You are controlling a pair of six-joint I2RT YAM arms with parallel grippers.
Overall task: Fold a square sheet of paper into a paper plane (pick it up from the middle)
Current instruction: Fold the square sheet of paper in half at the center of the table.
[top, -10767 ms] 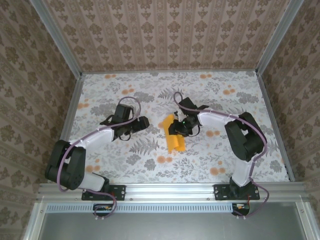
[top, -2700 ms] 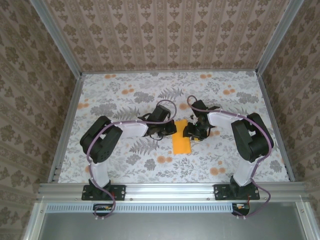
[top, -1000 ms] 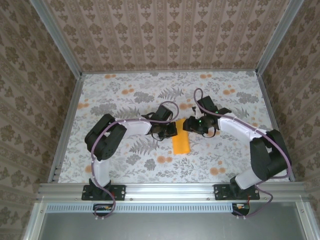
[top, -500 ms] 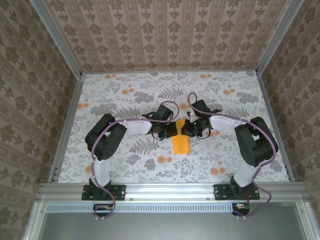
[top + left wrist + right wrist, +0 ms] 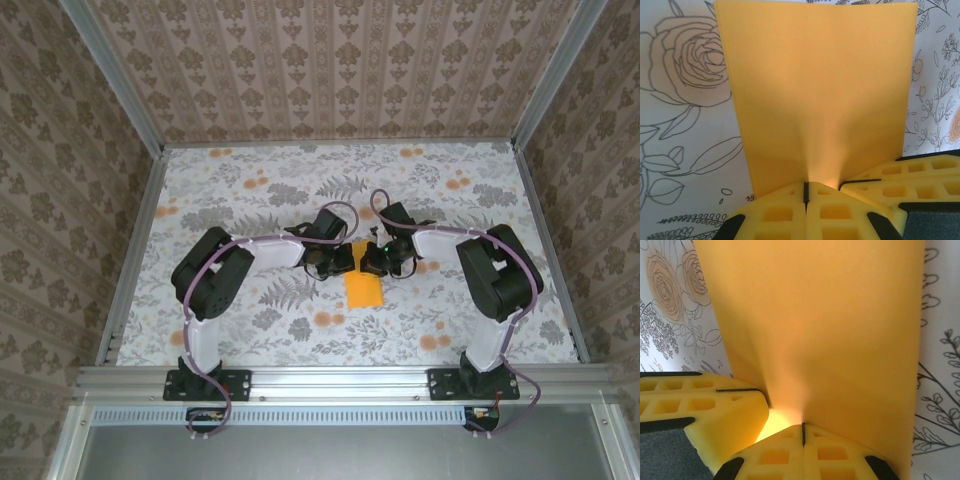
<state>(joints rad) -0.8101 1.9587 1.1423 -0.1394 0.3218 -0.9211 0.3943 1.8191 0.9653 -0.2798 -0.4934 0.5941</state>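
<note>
Gripping the sheet of paper [image 5: 363,290] from opposite sides, the two arms meet at the middle of the table [image 5: 250,190]. Seen from above, the left gripper [image 5: 345,262] and the right gripper [image 5: 368,262] sit almost tip to tip, and the orange-yellow sheet reaches from between them toward the arm bases as a narrow upright rectangle lying flat on the flowered surface. Its far end is tucked under the two gripper heads.

On the left wrist camera, the left gripper [image 5: 805,190] has its yellow pads [image 5: 775,215] pressed together, with only a thin dark seam between them, and the sheet [image 5: 820,95] comes straight out of that seam. The jaws are clenched on the near edge of the paper. From there the sheet spreads forward, smooth and flat, with a soft bright glow just ahead of the seam. To the right of these jaws, touching the same edge, lie the pads [image 5: 900,175] of the right gripper.

On the right wrist camera, the right gripper [image 5: 803,432] is likewise clamped on the paper [image 5: 825,330], with its pads meeting at a thin slit. Just ahead of the slit the sheet bows up slightly. The left gripper's pads [image 5: 705,405] lie just left of these jaws, against the paper's edge.
</note>
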